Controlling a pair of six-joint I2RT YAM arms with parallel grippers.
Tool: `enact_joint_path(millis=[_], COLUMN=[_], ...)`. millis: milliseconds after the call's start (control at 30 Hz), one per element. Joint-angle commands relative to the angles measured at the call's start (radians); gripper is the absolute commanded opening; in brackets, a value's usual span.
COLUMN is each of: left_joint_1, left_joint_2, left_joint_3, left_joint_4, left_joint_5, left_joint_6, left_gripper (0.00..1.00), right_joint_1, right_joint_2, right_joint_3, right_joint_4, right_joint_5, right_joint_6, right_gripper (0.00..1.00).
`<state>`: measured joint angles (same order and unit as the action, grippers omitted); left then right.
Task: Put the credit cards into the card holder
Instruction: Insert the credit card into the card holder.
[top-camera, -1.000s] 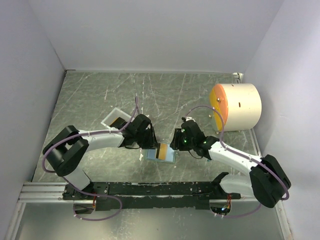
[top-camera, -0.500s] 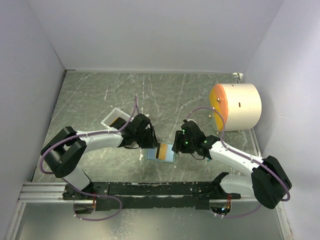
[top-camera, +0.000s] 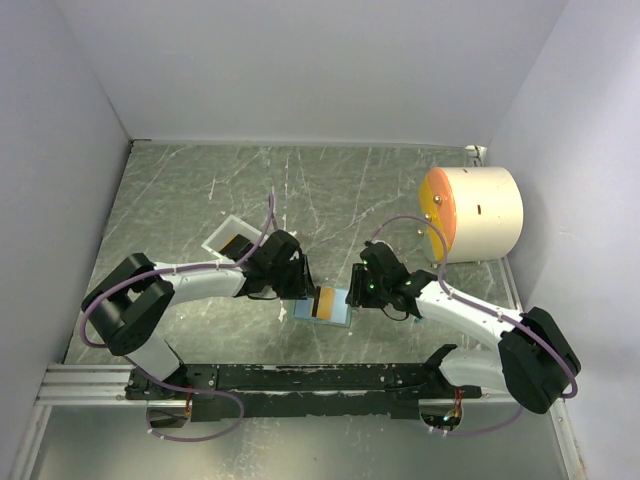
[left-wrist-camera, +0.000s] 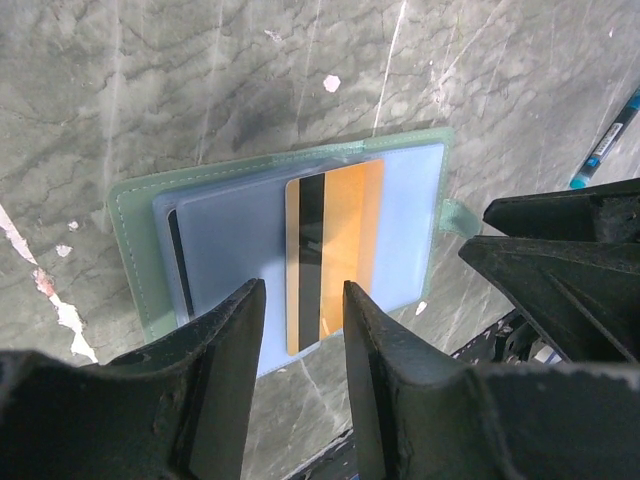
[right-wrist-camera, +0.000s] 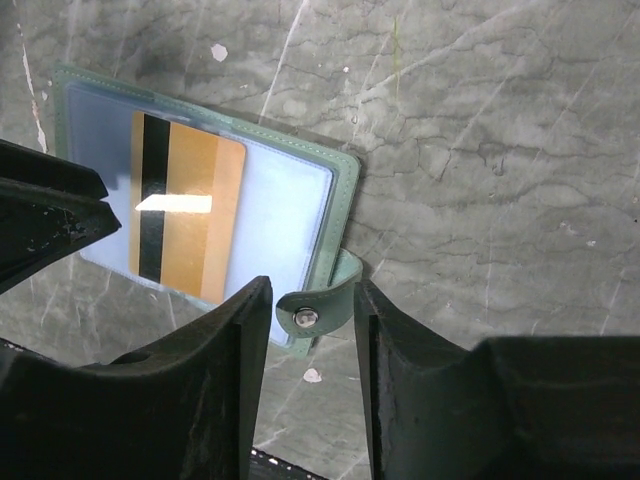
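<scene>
Surface: grey-green marbled table (top-camera: 200, 190), streaked white, boxed in by plain pale walls; left gripper (left-wrist-camera: 302, 290): jaws apart, nothing clamped, poised over the card holder (left-wrist-camera: 230, 240); the holder lies open and flat, blue inside up, at mid-table toward the near edge; a yellow-orange card (left-wrist-camera: 345, 250) with a black stripe lies on that inside; a dark card edge (left-wrist-camera: 176, 260) shows in the pocket at 9 o'clock; right gripper (right-wrist-camera: 312, 284): jaws apart, straddling the snap tab (right-wrist-camera: 315, 312) on the holder's 3 o'clock edge, contact not determinable; white tray (top-camera: 218, 240) at 10 o'clock of the holder; white drum (top-camera: 485, 212) at 2 o'clock; bare table toward 12 o'clock.
</scene>
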<state>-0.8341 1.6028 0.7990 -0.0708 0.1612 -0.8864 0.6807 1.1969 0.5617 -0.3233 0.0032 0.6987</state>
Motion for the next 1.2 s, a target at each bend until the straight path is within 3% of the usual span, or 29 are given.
enact_joint_path(millis=[0, 233, 1167], left_joint_1=[-0.009, -0.026, -0.085], left_joint_2=[0.010, 0.028, 0.107], left_joint_3=[-0.006, 0.000, 0.061], left_joint_4=[0.046, 0.061, 0.158], left_joint_5=[0.021, 0.030, 0.047], left_joint_6=[0.003, -0.009, -0.011], left_gripper=[0.48, 0.48, 0.48], right_joint_1=[0.004, 0.005, 0.005], right_joint_2=[-0.012, 0.002, -0.005], right_joint_3=[-0.017, -0.032, -0.061], right_joint_4=[-0.006, 0.008, 0.046], right_joint_5=[-0.005, -0.006, -0.017], right_joint_6=[0.001, 0.005, 0.008], right_gripper=[0.37, 0.32, 0.28])
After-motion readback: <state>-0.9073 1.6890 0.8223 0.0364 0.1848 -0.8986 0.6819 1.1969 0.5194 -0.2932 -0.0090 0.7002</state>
